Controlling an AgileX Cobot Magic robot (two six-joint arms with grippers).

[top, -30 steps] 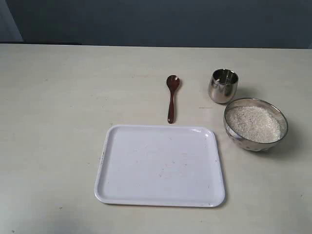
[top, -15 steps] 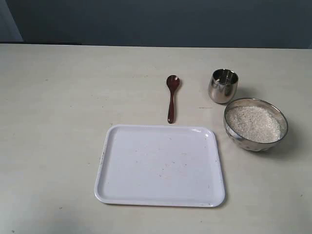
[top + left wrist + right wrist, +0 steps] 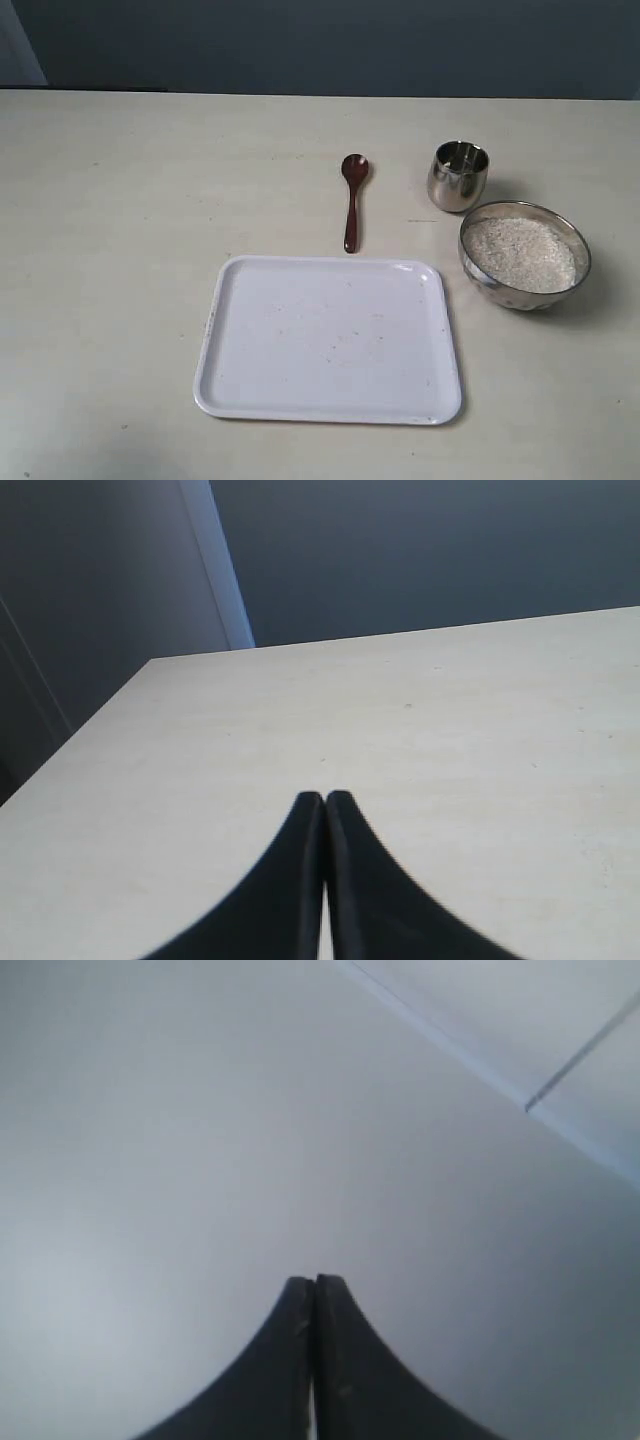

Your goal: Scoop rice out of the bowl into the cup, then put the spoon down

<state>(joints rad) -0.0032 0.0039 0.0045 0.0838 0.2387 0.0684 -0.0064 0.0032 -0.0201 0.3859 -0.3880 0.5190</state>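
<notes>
The dark wooden spoon [image 3: 351, 200] lies flat on the table, its oval bowl toward the far side. To its right stands the small steel cup [image 3: 458, 176]. Just in front of the cup sits the wide steel bowl [image 3: 577, 245], holding a heap of white rice [image 3: 520, 252]. Neither arm shows in the exterior view. My left gripper [image 3: 324, 798] is shut with nothing in it, over bare table. My right gripper [image 3: 315, 1282] is shut and empty too, facing a plain grey surface. No task object appears in either wrist view.
A white rectangular tray [image 3: 215, 330] lies empty in front of the spoon, near the table's middle. The table [image 3: 120, 220] is pale beige, with a dark wall behind its far edge.
</notes>
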